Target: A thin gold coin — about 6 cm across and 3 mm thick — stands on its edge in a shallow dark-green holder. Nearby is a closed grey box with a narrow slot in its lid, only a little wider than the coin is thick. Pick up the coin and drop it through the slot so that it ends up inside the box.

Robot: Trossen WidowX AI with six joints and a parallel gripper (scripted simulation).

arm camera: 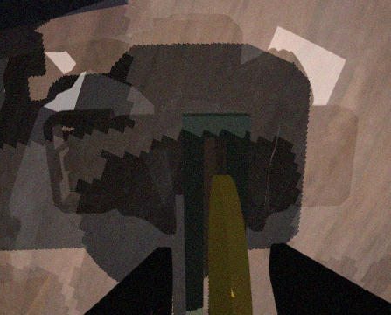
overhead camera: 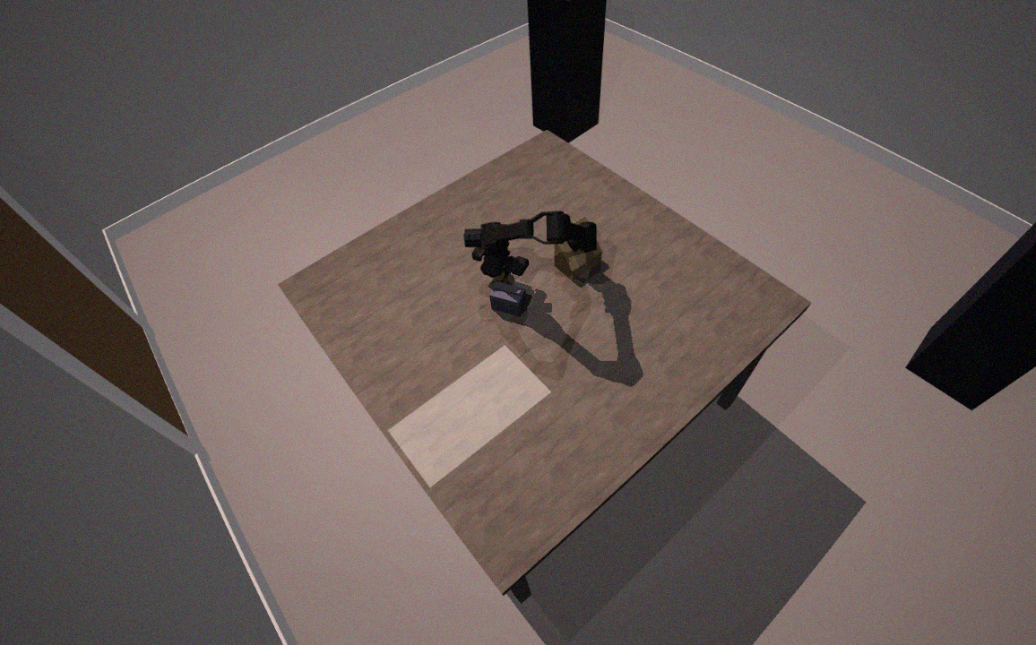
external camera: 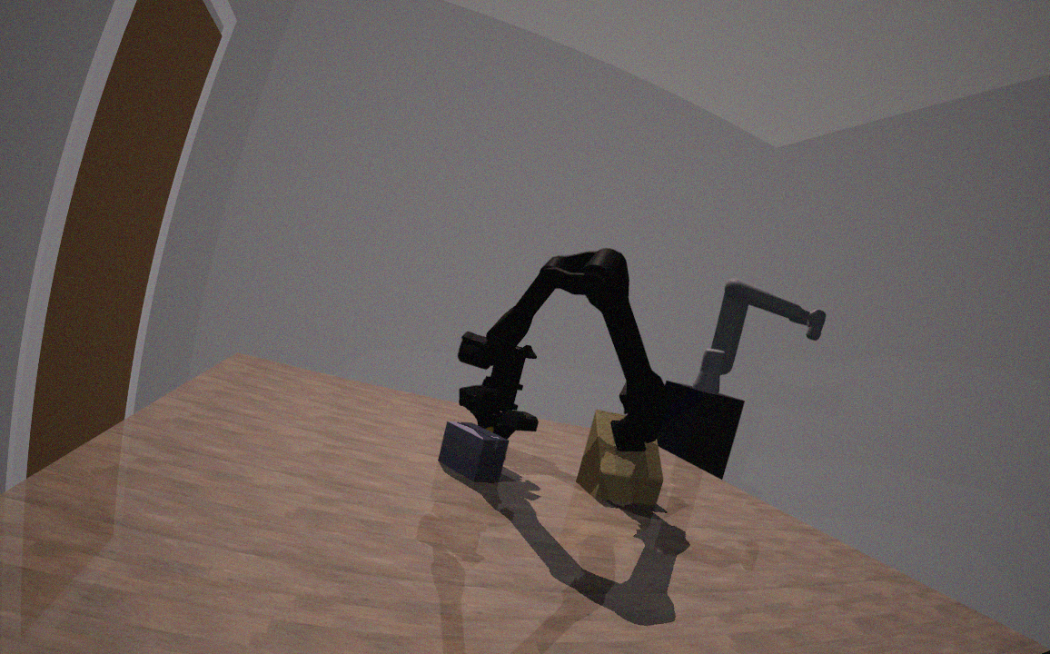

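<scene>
The gold coin stands on its edge in the dark-green holder, seen edge-on in the wrist view. My gripper points down with one black finger on each side of the coin. The fingers are apart, with a visible gap between each finger and the coin. The grey box stands right beside the gripper and shows as a dark corner at the top left of the wrist view. In the top and exterior views the box and gripper hide the holder and most of the coin.
The arm's base stands at an olive block, off to one side of the box. A pale rectangle lies on the wooden table. The arm's shadow crosses the table beyond the box.
</scene>
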